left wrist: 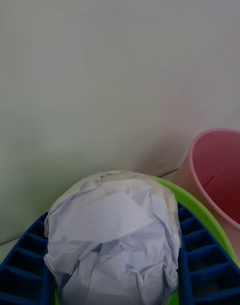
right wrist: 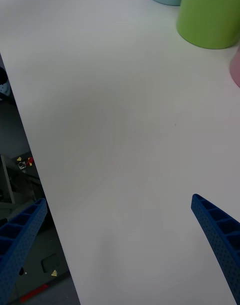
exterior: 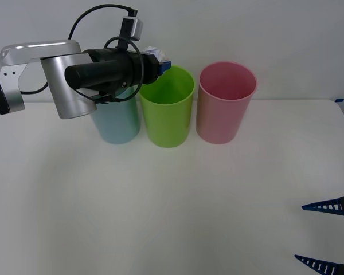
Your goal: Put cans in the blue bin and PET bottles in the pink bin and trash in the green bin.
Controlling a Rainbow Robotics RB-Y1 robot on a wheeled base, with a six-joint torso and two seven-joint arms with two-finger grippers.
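The trash [left wrist: 114,235] is between the opening jaws of the left gripper [exterior: 159,62] over the near rim of the green bin [exterior: 167,112], between blue bin [exterior: 116,121] and pink bin [exterior: 225,106]; the right gripper [exterior: 328,236] is parked low over the counter [exterior: 172,206], jaws wide.

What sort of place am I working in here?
Probably a lab test bench: a plain white table against a bare wall, with three sorting bins, blue, green and pink.

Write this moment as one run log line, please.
left gripper: opening to release trash, at green bin rim | right gripper: open, idle near table edge
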